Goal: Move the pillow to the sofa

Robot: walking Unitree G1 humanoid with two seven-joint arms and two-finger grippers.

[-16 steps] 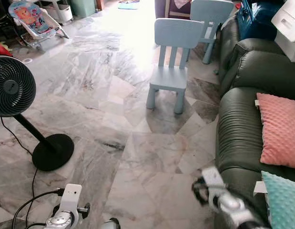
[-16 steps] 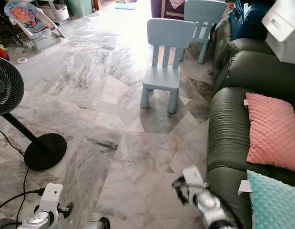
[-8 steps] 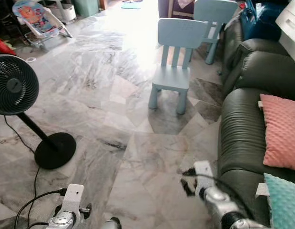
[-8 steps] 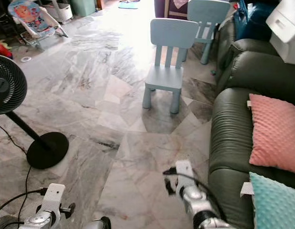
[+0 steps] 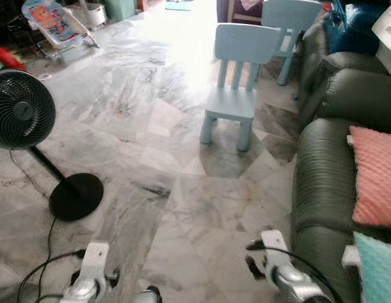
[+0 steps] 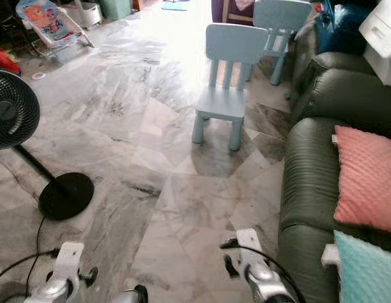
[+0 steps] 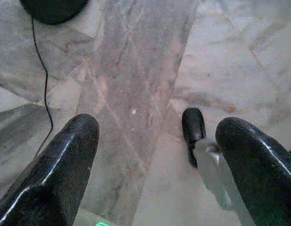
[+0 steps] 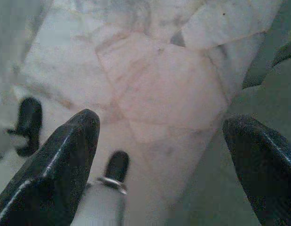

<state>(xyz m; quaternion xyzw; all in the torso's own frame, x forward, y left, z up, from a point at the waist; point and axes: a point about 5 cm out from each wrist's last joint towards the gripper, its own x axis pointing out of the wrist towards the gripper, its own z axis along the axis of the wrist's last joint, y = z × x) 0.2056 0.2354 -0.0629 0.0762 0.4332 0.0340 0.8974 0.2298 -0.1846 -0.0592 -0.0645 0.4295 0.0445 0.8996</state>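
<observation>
While both the left gripper (image 7: 154,160) and right gripper (image 8: 159,160) are held wide apart and empty, the blue chair (image 5: 236,85) could be bumped if walked into.

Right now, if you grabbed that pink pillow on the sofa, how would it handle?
The pink pillow looks puffy with a dotted plush cover, so probably light and soft, likely sagging around the fingers rather than slipping. It leans on the dark green sofa, so a push would probably just topple it.
</observation>
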